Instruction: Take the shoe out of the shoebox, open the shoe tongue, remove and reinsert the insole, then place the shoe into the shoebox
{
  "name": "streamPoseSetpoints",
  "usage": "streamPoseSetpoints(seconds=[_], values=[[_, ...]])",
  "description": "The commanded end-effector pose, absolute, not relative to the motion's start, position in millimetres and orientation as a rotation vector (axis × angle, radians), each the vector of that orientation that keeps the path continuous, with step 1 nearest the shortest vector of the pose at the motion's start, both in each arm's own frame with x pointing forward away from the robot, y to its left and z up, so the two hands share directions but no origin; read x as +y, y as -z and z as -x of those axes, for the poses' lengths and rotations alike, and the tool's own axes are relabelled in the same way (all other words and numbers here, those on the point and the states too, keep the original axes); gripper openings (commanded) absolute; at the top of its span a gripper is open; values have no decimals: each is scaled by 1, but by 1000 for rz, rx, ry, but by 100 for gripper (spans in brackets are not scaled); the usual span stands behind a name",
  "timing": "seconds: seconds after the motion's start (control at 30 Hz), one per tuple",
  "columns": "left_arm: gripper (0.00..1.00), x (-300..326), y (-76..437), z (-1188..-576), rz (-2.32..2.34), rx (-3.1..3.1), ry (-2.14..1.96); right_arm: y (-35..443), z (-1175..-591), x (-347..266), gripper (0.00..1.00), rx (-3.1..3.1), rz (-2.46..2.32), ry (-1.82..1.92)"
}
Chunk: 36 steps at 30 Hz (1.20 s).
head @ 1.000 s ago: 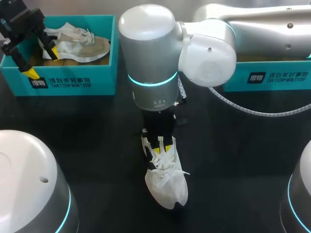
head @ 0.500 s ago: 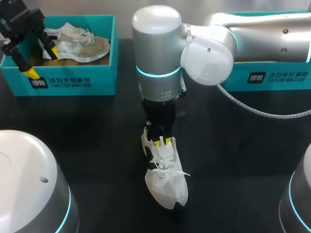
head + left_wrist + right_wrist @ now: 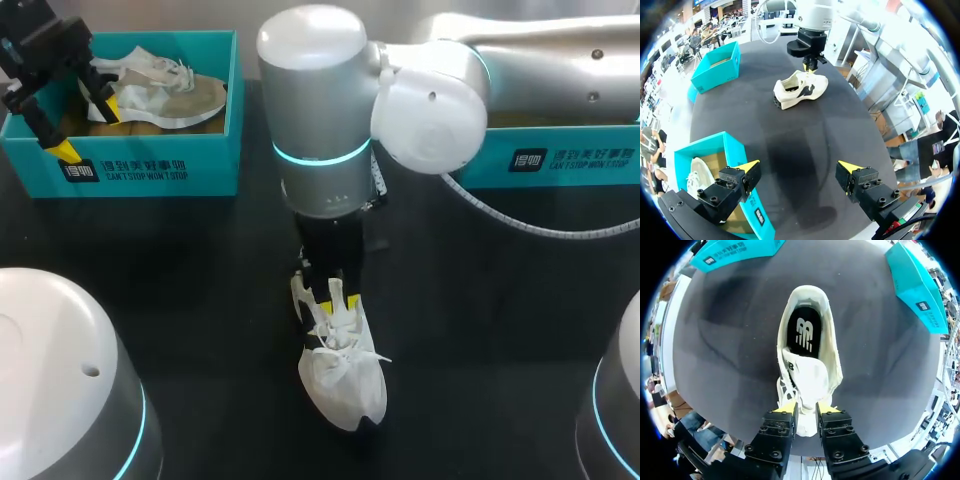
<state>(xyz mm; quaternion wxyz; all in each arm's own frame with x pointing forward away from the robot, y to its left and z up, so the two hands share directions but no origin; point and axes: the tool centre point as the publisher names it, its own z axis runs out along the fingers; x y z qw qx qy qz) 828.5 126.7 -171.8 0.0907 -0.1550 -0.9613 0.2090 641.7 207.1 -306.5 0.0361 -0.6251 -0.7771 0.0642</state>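
A white shoe lies on the black table, toe toward me, its black insole showing inside. My right gripper stands upright over its laced middle, fingers close together and shut on the raised white tongue. The right wrist view has the gripper at the tongue's end, heel opening ahead. My left gripper hangs wide open above the left teal shoebox, holding nothing. From the left wrist view, its gripper faces the shoe and the right gripper across the table.
A second pale shoe lies in the left shoebox. Another teal shoebox sits at the back right, partly behind my right arm. Two white domed bases stand at the near corners.
My right wrist swung a little to the right and back to the left above the shoe, with its fingers staying at the tongue. Neither the shoe nor my left arm has moved.
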Motion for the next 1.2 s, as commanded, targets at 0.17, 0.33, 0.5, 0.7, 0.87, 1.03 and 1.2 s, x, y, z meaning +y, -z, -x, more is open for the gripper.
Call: streamPoseSetpoints(seconds=[0.17,0.33,0.5,0.7,0.87,1.03,1.2], values=[[100,127,172,-829,462,-2856,-618,335,-641,208,24,-2329,1905,-173],[100,127,172,-829,462,-2856,-618,350,-646,202,24,-2303,1915,-157],[100,127,172,-829,462,-2856,-618,366,-661,201,25,-2314,1858,-130],[100,127,172,-829,462,-2856,-618,348,-666,198,25,-2369,1857,-143],[100,127,172,-829,462,-2856,-618,330,-664,200,25,-2428,1847,-135],[100,127,172,-829,462,-2856,-618,337,-675,207,26,-2460,1795,-143],[100,127,172,-829,462,-2856,-618,351,-688,208,27,-2462,1743,-139]])
